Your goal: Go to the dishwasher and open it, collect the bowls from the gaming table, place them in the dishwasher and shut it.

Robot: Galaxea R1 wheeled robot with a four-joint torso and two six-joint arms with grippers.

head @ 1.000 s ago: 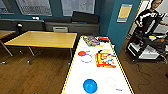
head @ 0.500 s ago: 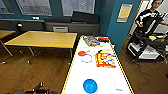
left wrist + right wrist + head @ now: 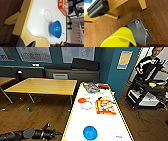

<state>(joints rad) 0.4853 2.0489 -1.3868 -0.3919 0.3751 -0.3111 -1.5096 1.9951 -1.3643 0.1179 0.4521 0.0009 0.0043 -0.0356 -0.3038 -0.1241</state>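
Head view, from the left: the left arm lies low over the wooden floor [image 3: 50, 109], its left hand [image 3: 53, 133] pointing toward the near left corner of the gaming table [image 3: 75, 129]; whether that hand is open or closed cannot be told. Behind it stands a plain yellow-topped desk [image 3: 42, 85]. Further right, the long white gaming table with its yellow rim carries a small orange disc [image 3: 81, 100], a red and yellow box [image 3: 105, 107] and, at the far end, a picture book [image 3: 91, 87]. The blue bowl [image 3: 90, 132] sits upright on the near end of the white top, just right of the left hand and apart from it. At far right a person [image 3: 150, 64] stands behind a dark control rig [image 3: 146, 90]. Left wrist view adds what the head camera cannot: the table's wooden frame [image 3: 18, 22], a red ring [image 3: 47, 15] printed on the dotted surface, and the blue bowl [image 3: 55, 29] glossy and deep, resting just beside that ring. Right wrist view shows a yellow bowl [image 3: 119, 38] close against the camera over the floor [image 3: 154, 18] and the robot's dark base [image 3: 139, 31]; the right hand appears to grip this bowl.
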